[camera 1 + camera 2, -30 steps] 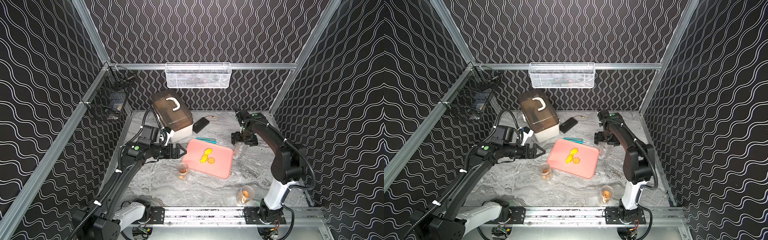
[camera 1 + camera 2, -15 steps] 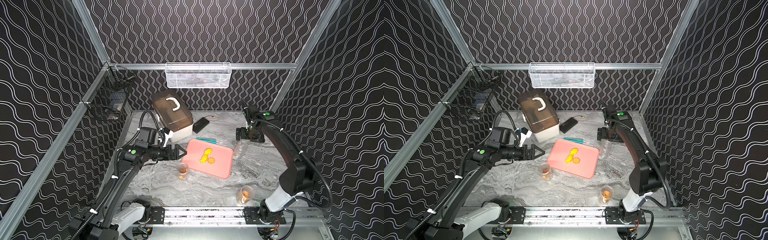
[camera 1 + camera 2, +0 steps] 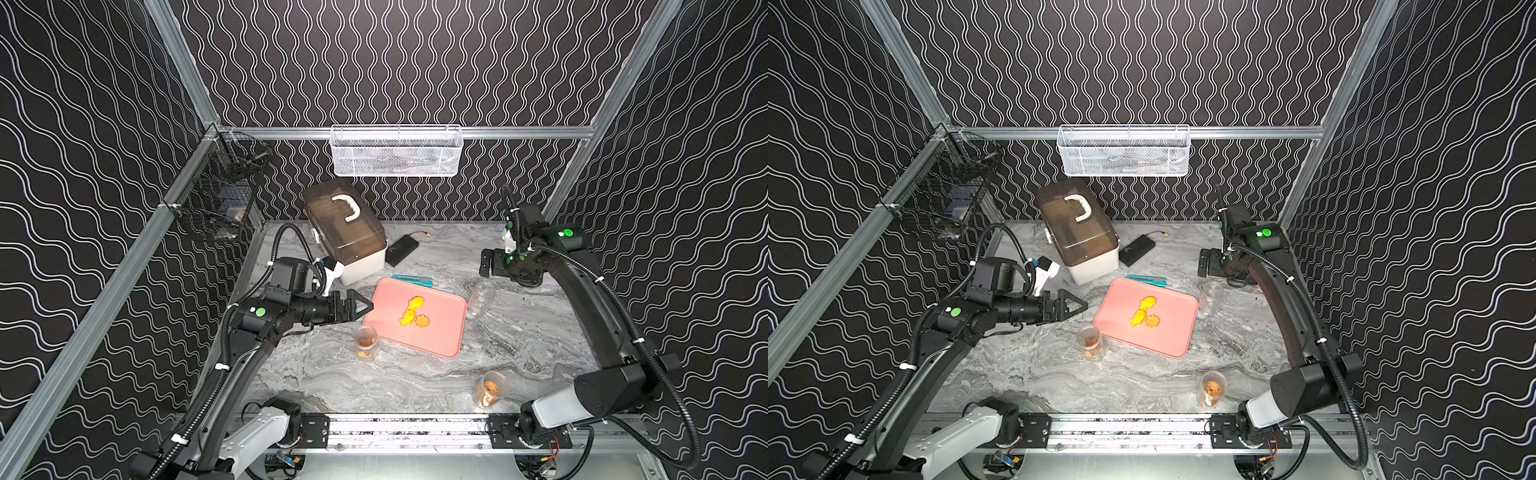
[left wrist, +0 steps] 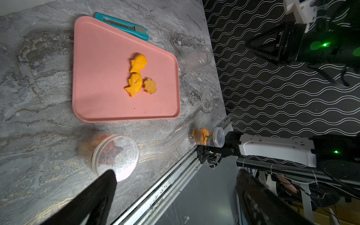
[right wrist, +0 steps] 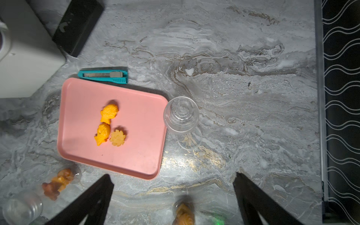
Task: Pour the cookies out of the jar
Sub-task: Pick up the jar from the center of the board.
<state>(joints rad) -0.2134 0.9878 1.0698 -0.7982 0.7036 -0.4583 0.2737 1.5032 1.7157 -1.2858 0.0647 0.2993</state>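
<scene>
Ahead of the right tool (image 5: 173, 174), withdrawn open and empty, the released jar (image 5: 181, 115) stands beside the tray (image 5: 140, 155) holding three cookies (image 5: 106, 134); pour apparently complete.

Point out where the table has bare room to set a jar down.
Widest bare stretch of table: between the empty jar and the right wall. Also bare: the patch bordered by the tray, the front rail, the cookie jar at the tray's corner and the cookie jar by the rail. Crowded: back left, where box, black pack and cutter cluster.
</scene>
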